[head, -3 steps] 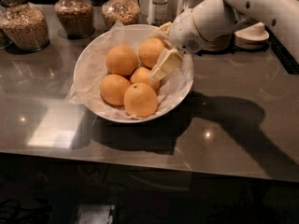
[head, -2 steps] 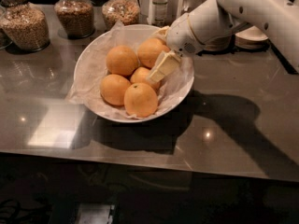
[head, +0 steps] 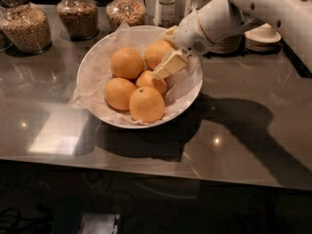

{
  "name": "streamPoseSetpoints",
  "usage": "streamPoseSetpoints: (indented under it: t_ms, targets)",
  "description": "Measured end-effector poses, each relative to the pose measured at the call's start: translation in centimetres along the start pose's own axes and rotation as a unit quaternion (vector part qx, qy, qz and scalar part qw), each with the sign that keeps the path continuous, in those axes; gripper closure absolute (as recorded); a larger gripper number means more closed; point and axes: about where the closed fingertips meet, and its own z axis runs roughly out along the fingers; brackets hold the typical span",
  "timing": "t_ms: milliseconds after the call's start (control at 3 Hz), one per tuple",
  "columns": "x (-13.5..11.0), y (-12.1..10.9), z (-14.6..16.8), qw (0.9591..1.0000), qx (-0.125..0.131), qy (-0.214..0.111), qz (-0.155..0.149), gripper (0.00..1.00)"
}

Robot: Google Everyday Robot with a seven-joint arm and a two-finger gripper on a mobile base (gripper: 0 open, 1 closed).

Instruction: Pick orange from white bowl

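Over the right side of the white bowl [head: 83,65] on the grey surface [head: 243,150], my pincer [head: 162,54] sits against the back-right orange [head: 153,55]. Whether it grips that fruit or merely brackets it, I cannot tell.

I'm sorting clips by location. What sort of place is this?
Likely a kitchen or pantry counter: glass jars of grains, stacked plates, a white bowl of fruit. The gripper is over the bowl, at the rear orange.
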Motion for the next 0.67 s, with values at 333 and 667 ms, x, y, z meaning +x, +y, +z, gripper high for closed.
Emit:
streamPoseSetpoints:
  t_ms: [333,667]
  targets:
    - [-0.3,-0.2,-0.3,1.0000,0.000,0.000,0.000,0.86]
    - [0.5,-0.4,-1.3,0.9996,0.028,0.010,-0.005,1.00]
